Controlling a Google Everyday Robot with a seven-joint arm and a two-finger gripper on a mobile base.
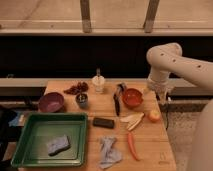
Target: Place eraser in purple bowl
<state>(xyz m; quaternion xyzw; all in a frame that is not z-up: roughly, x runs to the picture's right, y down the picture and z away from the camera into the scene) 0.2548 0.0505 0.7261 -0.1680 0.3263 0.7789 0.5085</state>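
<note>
Not much done yet tbh. The eraser point(103, 122), a flat matte black block, is lying on the wooden table point(150, 150) around the middle, just right of the green plastic tray point(52, 116). The purple bowl point(51, 102) sits well apart at the far left: round, shallow, smooth, looks empty. My gripper point(162, 96) hangs by the far right corner, right of the orange-red bowl point(132, 97). I can't tell how open it is, but the eraser isn't in it. The whole pick and drop is left to do.

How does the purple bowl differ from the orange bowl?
The purple bowl is dull maroon; the orange bowl is orange-red. The purple bowl sits left, by the green tray; the orange bowl sits right, beside the knife, near the gripper hanging at far right. Both are round, upright, similar-sized.
</note>
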